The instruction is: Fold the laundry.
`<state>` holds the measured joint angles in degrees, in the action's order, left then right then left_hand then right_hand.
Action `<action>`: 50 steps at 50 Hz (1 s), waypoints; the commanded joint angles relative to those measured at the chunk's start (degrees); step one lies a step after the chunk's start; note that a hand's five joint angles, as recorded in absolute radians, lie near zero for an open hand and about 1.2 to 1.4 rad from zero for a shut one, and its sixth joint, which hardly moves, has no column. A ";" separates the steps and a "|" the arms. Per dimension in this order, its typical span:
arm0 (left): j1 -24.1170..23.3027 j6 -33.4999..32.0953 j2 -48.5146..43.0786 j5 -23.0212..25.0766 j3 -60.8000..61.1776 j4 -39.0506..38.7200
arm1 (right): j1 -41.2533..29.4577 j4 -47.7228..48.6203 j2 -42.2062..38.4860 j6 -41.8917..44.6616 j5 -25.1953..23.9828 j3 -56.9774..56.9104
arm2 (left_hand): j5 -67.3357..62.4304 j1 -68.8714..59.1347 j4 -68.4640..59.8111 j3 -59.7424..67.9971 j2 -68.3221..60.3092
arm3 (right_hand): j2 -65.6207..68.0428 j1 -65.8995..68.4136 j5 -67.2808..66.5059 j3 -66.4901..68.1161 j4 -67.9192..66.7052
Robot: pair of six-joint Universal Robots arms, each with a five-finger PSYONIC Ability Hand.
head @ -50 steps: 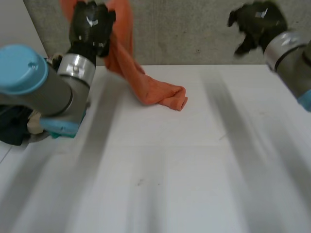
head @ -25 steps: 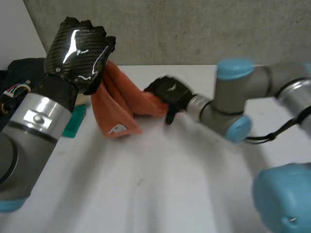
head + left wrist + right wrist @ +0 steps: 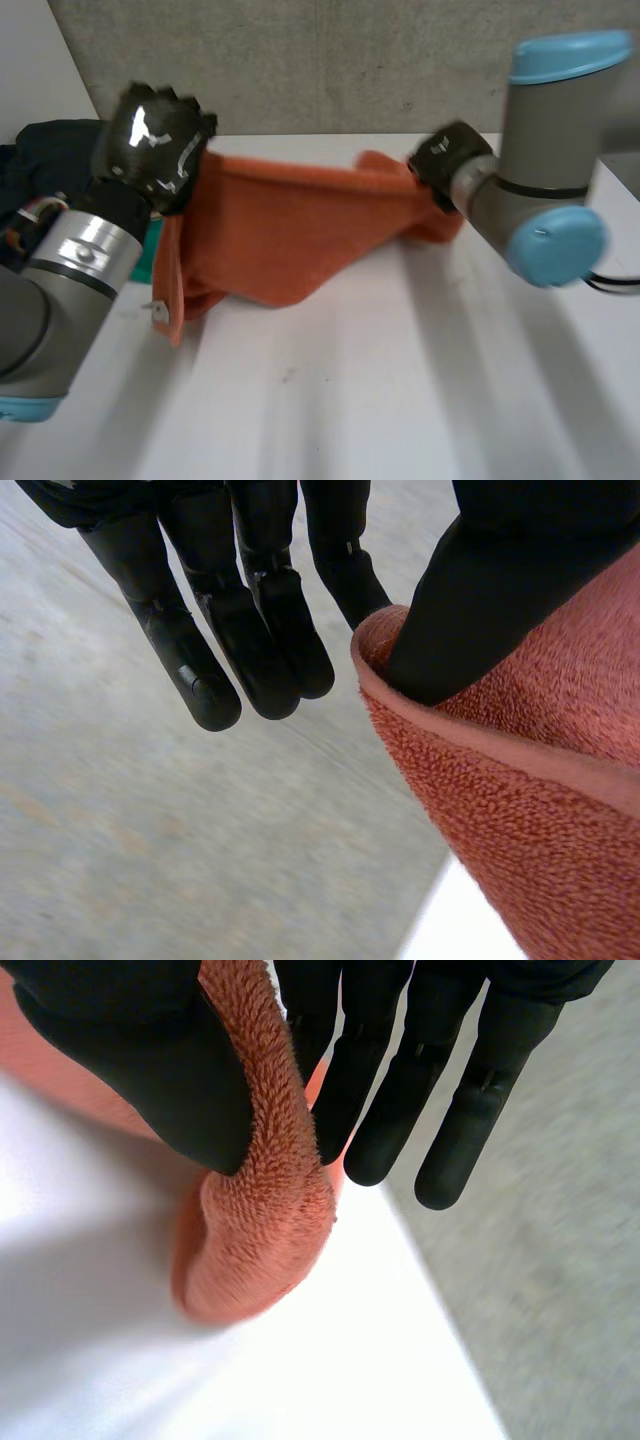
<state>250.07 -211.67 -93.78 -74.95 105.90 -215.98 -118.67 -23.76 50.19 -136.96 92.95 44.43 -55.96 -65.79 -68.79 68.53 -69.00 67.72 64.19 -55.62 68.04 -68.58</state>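
A grey concrete wall (image 3: 350, 60) stands behind the white surface (image 3: 400, 390), which takes up most of the head view. The left arm (image 3: 50, 290) reaches up along the near left side, and the right arm (image 3: 550, 160) bends in from the far right. Between them an orange towel (image 3: 290, 230) is stretched across the far half of the surface. Its upper edge runs nearly straight from one hand to the other, and its lower part sags down towards the surface, hanging lowest below the left hand. A heap of dark clothes (image 3: 50, 145) lies at the far left, just behind the left arm. The left hand (image 3: 155, 150) is raised at the towel's left end. In its wrist view the thumb (image 3: 480, 600) presses into the hemmed edge of the cloth, nipping it against the nearest finger, while the other fingers (image 3: 250, 650) are straight and off the cloth. The right hand (image 3: 448, 160) has the towel's right end. There the thumb (image 3: 150, 1070) squeezes a bunched fold of the pile against the straight fingers (image 3: 400, 1100), and the fold bulges out below the thumb, over the surface. A small pale tag (image 3: 156, 311) hangs at the towel's lowest left corner.
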 commanded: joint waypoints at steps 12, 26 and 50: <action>-4.41 -0.49 -12.66 -0.46 -1.75 4.69 | 2.99 -0.76 7.99 -8.68 -2.51 17.55 | -14.04 -14.21 -11.21 11.47 -11.00 | -57.72 -54.19 55.62 -58.04 58.58; -3.88 -0.67 -6.07 -0.37 3.52 8.82 | 6.44 -5.68 1.41 -1.73 -2.07 9.89 | -14.04 -14.21 -11.21 11.47 -11.00 | -57.72 -54.19 55.62 -58.04 58.58; -1.60 -0.76 -12.30 -0.37 -2.35 6.89 | 8.11 7.39 -5.98 0.64 -1.02 9.10 | -14.04 -14.21 -11.21 11.47 -11.00 | 12.28 15.81 -14.38 11.96 -11.42</action>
<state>247.86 -212.39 -103.17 -75.28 107.87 -207.91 -111.21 -24.04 43.06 -135.66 91.50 54.75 -56.42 -65.79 -68.79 68.53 -69.00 65.47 62.19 -52.83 64.46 -64.44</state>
